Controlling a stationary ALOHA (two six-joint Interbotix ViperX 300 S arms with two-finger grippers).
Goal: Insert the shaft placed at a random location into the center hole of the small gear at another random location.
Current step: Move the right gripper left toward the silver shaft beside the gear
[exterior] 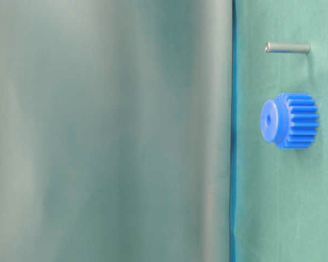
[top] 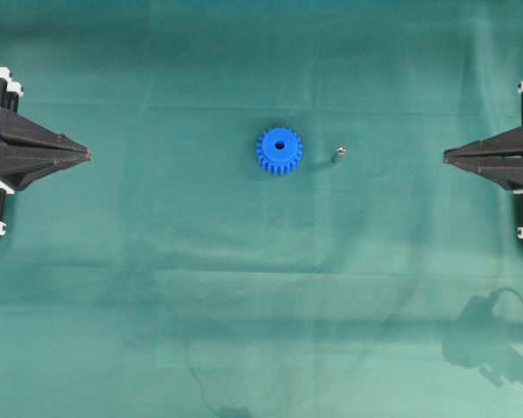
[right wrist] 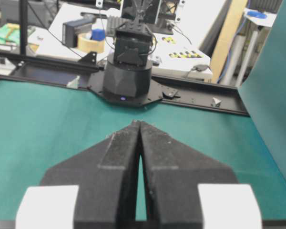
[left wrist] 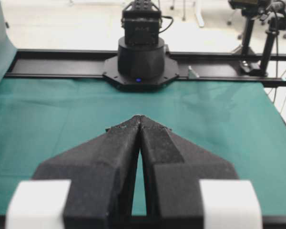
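Observation:
The small gear, bright blue and toothed, lies flat near the middle of the green cloth with its center hole facing up. The shaft, a tiny silvery pin, stands just to its right, apart from it. In the table-level view the small gear shows below the shaft. My left gripper rests shut at the far left edge, and my right gripper rests shut at the far right. Both wrist views show tips pressed together, left gripper and right gripper, holding nothing.
Green cloth covers the table. Each wrist view looks across it at the opposite arm's black base on a black rail. A cloth backdrop fills the left of the table-level view.

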